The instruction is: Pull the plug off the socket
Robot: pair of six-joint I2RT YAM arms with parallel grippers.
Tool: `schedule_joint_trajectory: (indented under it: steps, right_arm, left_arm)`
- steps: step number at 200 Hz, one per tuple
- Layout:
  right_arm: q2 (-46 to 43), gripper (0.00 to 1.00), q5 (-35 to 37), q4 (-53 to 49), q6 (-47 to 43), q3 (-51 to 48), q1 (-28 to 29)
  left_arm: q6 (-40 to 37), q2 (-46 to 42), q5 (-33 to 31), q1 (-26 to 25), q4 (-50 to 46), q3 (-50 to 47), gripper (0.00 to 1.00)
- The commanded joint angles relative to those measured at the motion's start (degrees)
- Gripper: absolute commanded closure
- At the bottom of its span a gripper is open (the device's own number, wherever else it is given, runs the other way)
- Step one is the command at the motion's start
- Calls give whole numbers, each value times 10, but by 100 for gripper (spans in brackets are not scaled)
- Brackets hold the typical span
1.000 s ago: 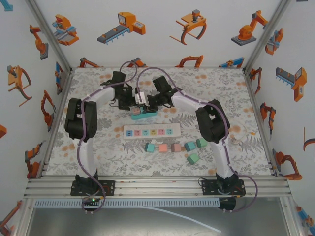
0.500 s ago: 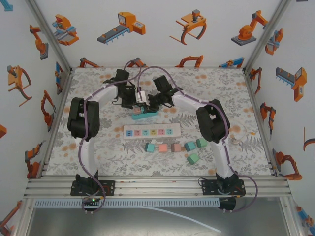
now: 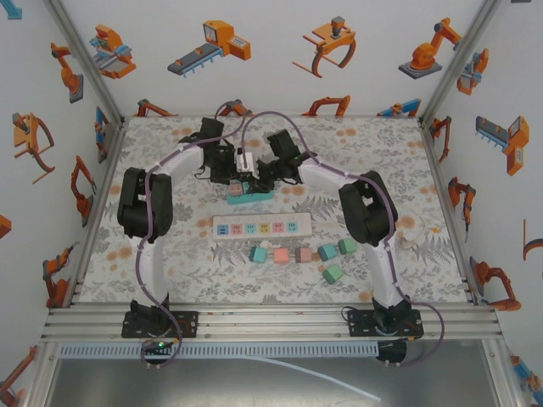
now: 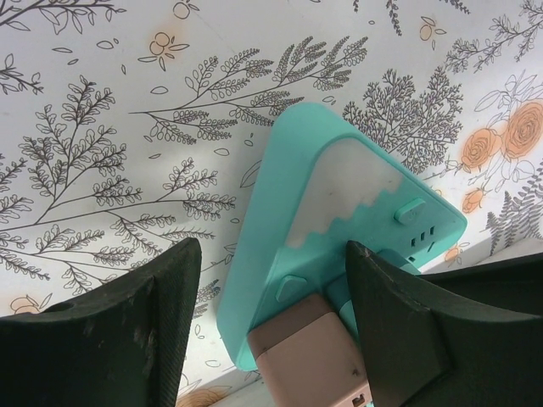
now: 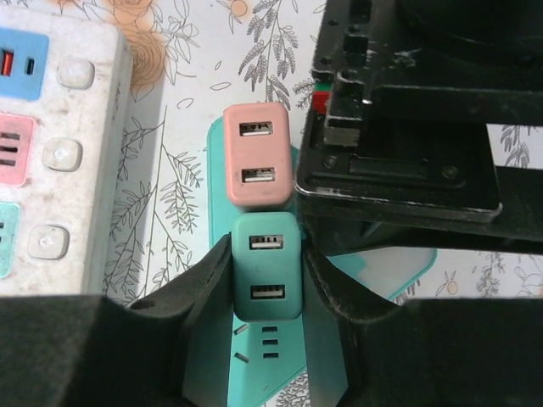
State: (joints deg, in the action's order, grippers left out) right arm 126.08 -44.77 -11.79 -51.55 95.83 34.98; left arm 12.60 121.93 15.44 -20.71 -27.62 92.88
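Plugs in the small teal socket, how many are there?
2. A pink plug sits in the teal socket; a teal plug right beside it is clamped by the right gripper. The left gripper covers part of the socket, so more may be hidden.

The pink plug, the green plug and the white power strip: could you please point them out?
pink plug (image 5: 257, 153): right wrist view, top face between its ports.
green plug (image 5: 268, 267): right wrist view, top face between its ports.
white power strip (image 5: 92, 202): right wrist view, bare white edge.
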Motion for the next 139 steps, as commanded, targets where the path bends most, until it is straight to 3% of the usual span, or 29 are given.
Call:
schedule_joint_trajectory:
  steps: [1, 28, 62, 100, 139]
  right_arm:
    - [-50, 78, 41, 8, -91, 14, 17]
    - [-60, 78, 39, 8, -83, 4, 19]
    - [-47, 77, -18, -20, 12, 58, 10]
    - [-27, 78, 33, -99, -48, 93, 20]
    - [-35, 78, 11, -100, -35, 90, 21]
  left_arm:
    - [-45, 62, -99, -9, -67, -35, 36]
    - [-45, 67, -87, -9, -65, -34, 35]
    - [-46, 68, -87, -10, -64, -35, 35]
    - [-44, 68, -88, -13, -64, -35, 35]
    - [-41, 70, -89, -14, -63, -34, 35]
